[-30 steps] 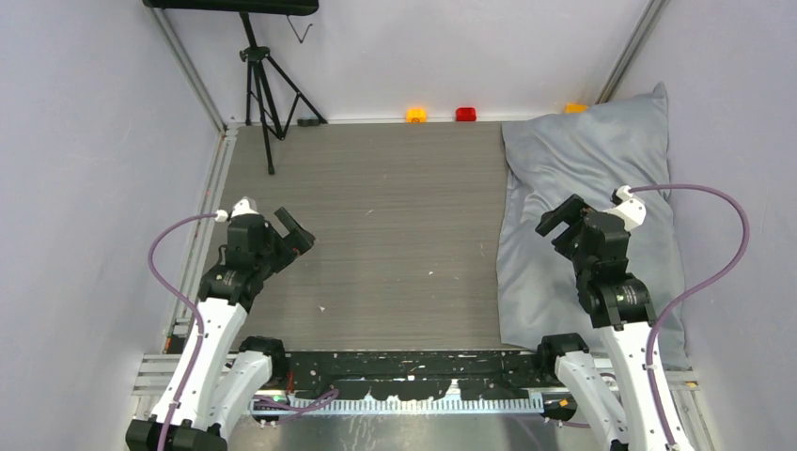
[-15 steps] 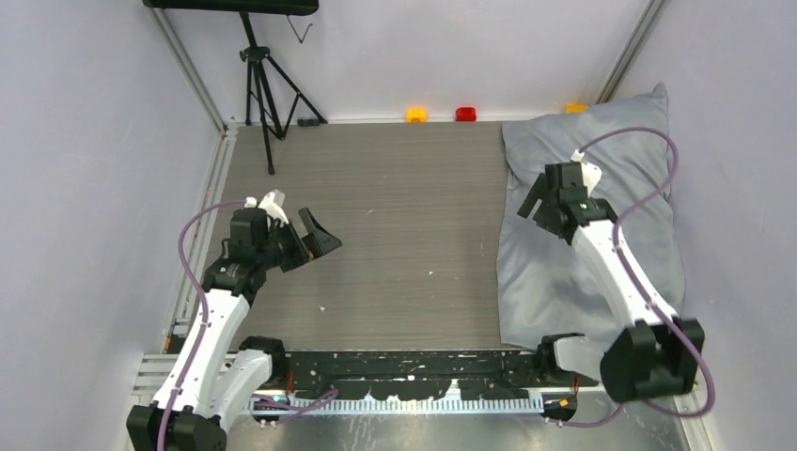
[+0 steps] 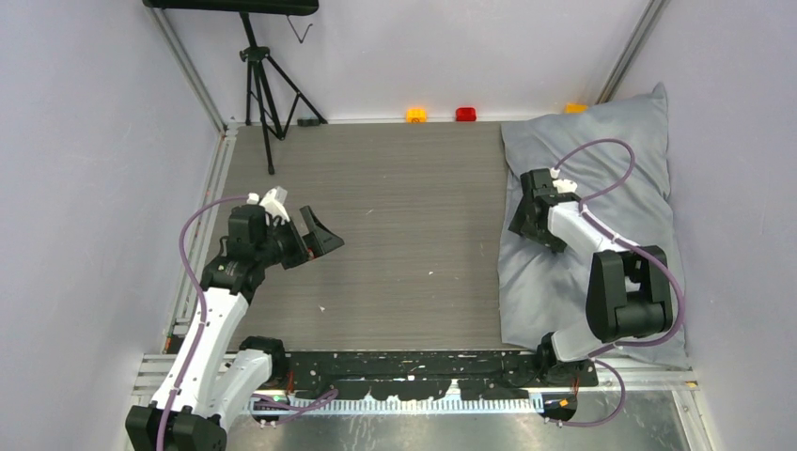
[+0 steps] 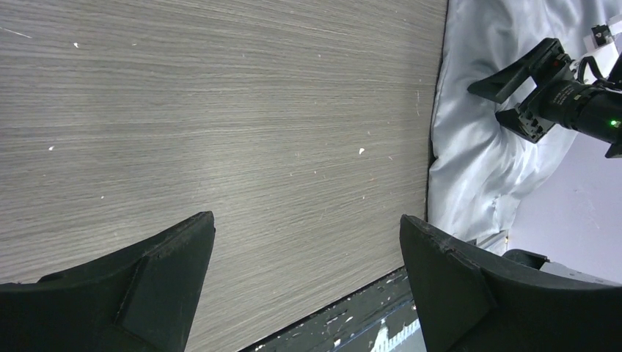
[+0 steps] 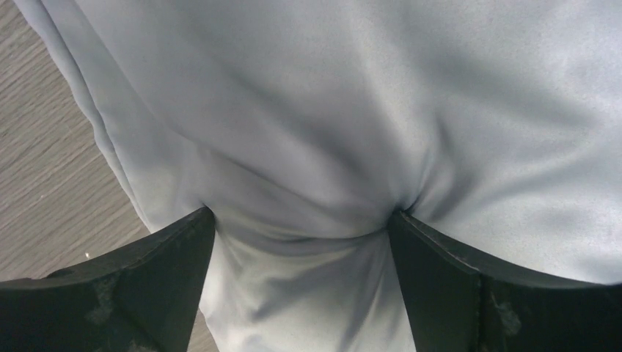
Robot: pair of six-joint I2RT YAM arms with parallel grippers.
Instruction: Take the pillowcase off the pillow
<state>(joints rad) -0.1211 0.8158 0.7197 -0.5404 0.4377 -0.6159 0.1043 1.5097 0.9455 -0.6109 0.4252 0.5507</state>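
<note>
Both claws spread — R claw dug into pillowcase nr its edge; L claw well apart.

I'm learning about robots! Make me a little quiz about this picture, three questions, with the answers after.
1. True or false: the left claw is holding the pillowcase.
2. What is the right claw pressing on? A the pillowcase, B the tripod, C the wall.
3. Fill in: beside the orange block at the table's far edge sits a ___ block.
Key: 1 false, it hangs open over the table. 2 A. 3 red, the red block.
</note>
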